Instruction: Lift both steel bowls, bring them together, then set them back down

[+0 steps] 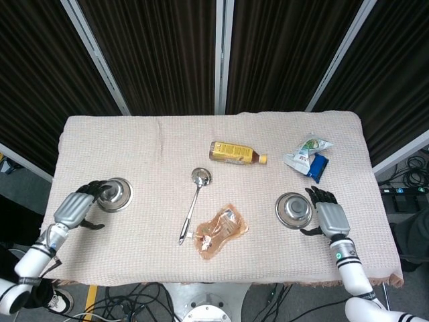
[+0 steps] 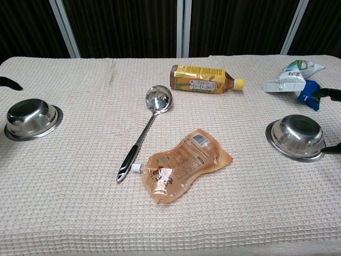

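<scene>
Two steel bowls rest on the cloth-covered table. The left bowl (image 1: 114, 194) (image 2: 31, 118) sits near the left edge, the right bowl (image 1: 293, 210) (image 2: 296, 137) near the right front. My left hand (image 1: 75, 208) reaches in from the left, fingers spread beside the bowl's rim, holding nothing. My right hand (image 1: 328, 216) lies just right of its bowl, with the fingers curved toward the rim. In the chest view only dark fingertips (image 2: 330, 94) of the right hand and a tip of the left hand (image 2: 9, 82) show at the frame's edges.
Between the bowls lie a steel ladle (image 1: 193, 204), a brown drink pouch (image 1: 220, 230) and a yellow bottle (image 1: 234, 153) on its side. Snack packets (image 1: 310, 156) sit at the back right. The table's front edge (image 1: 201, 280) runs close to both hands.
</scene>
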Available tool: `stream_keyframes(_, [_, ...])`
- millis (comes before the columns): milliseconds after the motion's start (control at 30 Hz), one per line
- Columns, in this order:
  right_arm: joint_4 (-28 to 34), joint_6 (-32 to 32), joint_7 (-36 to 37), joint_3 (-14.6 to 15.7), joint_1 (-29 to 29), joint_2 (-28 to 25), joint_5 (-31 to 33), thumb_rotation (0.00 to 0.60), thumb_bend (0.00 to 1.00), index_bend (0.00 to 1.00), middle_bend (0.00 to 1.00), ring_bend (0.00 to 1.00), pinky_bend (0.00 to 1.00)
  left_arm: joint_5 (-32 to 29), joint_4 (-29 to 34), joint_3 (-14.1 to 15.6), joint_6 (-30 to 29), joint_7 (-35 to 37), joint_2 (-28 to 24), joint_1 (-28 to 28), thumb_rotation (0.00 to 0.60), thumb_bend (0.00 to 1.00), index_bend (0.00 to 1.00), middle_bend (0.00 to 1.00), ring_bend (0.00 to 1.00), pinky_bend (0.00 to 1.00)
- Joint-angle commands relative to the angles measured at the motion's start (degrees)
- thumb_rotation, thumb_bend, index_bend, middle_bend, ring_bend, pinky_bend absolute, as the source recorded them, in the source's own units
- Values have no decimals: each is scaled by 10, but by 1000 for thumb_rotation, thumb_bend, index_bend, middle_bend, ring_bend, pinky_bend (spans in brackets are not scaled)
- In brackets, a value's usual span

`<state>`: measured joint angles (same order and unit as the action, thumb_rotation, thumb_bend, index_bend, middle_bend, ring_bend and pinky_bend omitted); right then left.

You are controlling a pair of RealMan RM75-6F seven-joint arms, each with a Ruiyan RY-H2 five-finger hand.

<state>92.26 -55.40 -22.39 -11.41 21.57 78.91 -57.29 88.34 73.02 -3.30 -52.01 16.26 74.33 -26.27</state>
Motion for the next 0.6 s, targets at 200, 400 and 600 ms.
stream_keyframes(200, [-22,44,-17,-1,54,17,51,600,0,0,0,0,0,-32,-73,-4,100,32,36,-85,600,0,114,48,0,143])
stream_keyframes(400, [-40,58,-22,8,78,33,73,600,1,0,0,0,0,-25,-119,9,125,74,59,-107,600,0,116,63,7,190])
stream_keyframes(600, [-59,72,-23,16,98,44,101,600,20,0,0,0,39,-17,-165,27,148,110,87,-125,600,0,157,126,67,273])
